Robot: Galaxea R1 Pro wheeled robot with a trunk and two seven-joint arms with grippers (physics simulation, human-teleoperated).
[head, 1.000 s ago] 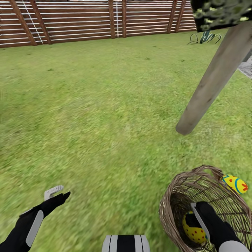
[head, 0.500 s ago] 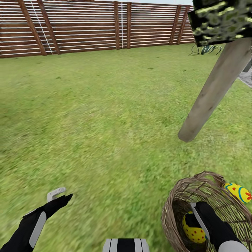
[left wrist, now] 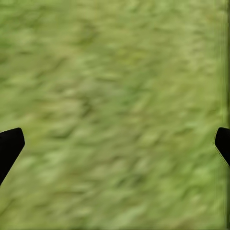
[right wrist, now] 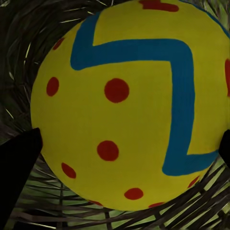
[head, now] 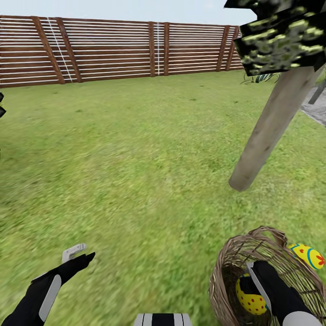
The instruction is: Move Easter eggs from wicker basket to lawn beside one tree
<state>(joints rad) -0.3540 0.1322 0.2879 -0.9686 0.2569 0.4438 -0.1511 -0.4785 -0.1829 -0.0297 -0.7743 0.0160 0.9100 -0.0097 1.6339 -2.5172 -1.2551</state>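
**Right gripper's down in the basket, egg in its grip**

Going left to right in the head view: the left gripper [head: 77, 254] hangs over bare lawn [head: 136, 172] at the lower left, jaws spread wide with nothing between them. Its wrist camera has just grass [left wrist: 115, 115] with a fingertip [left wrist: 9, 146] at each edge.

Lower right is the action. The right gripper [head: 251, 277] is down inside the wicker basket [head: 226, 271], holding a yellow egg [head: 250, 299] with red dots. From the right wrist the egg [right wrist: 127, 103] sits straight ahead between the two fingertips [right wrist: 19, 158], which flank it at either side. Jaws are closed on it. Can't judge its long axis, too close.

Another egg [head: 308, 256] shows at the basket's far right rim; inside or just outside, I can't say.

The tree [head: 267, 131] stands just beyond the basket, upper right, open grass around its foot. So short carry, right arm's job obviously. Fence [head: 136, 50] runs across the top.
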